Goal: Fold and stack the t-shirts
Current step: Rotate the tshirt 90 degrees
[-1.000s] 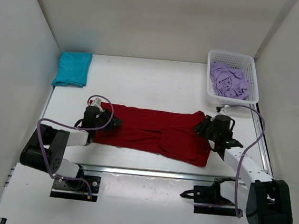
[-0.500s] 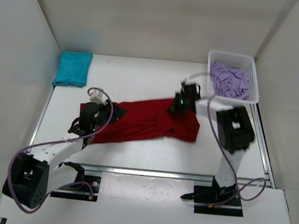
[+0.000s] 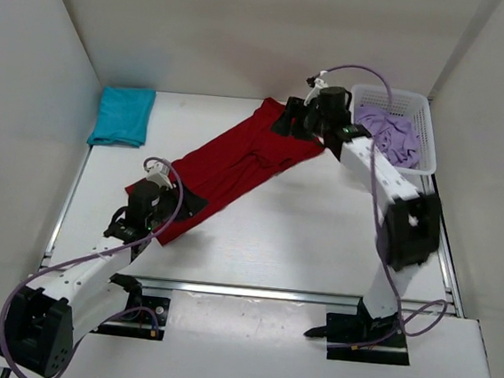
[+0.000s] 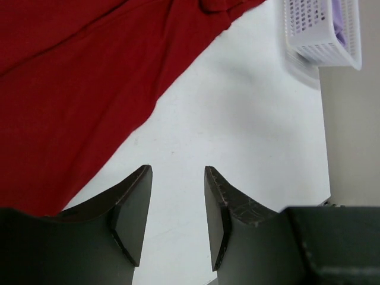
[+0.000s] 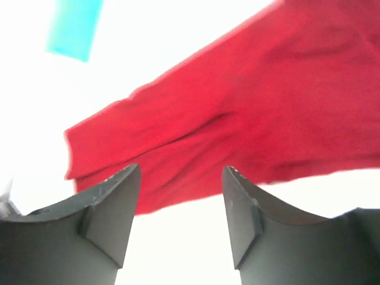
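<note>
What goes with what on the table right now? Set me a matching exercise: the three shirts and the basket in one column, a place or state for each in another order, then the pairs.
Column one:
1. teal t-shirt
2. dark red t-shirt
3. lilac t-shirt
4. white basket

Column two:
A. crumpled inside the basket
B. stretched out diagonally across the table
C. folded at the far left corner
D. standing at the far right corner

Pairs: 1-C, 2-B, 3-A, 4-D
</note>
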You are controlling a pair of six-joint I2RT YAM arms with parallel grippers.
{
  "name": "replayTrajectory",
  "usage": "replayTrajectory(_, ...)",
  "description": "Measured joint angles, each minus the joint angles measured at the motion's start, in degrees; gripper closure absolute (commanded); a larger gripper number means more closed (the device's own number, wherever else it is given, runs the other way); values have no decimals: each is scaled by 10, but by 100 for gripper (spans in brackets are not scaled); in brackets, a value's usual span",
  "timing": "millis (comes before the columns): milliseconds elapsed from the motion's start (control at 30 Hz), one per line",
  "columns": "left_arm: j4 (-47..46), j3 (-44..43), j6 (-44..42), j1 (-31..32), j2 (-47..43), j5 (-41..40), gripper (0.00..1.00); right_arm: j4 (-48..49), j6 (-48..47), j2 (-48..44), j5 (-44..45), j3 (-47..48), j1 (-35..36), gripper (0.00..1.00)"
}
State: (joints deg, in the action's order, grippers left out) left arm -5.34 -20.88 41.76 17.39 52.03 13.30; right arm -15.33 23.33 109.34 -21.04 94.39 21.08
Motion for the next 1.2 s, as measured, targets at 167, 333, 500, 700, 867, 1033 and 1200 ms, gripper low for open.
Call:
replayTrajectory(167, 37, 0, -25, -28, -10, 11, 48, 182, 31, -225, -1, -274, 97, 61)
replayTrajectory(333, 74, -15, -50, -30, -7, 12, 47, 261, 85, -126, -11, -392, 170, 50)
replayTrajectory(500, 75, -18, -54, -25, -7, 15, 48, 279, 127, -39, -5, -402, 181, 43)
replayTrajectory(700, 74, -18, -55, -20, -7, 15, 48, 323, 169, 32, 14, -342, 183, 48)
replayTrajectory(867, 71, -18, -58, -15, 5, 11, 49, 311, 180, 96, 32, -267, 186, 90)
replayTrajectory(1033, 71, -23, -60, -3, 27, 6, 50, 306, 181, 92, 24, -282, 169, 100)
replayTrajectory(1200, 71, -27, -69, 31, 45, -17, 50, 280, 140, -10, -23, -410, 65, 87)
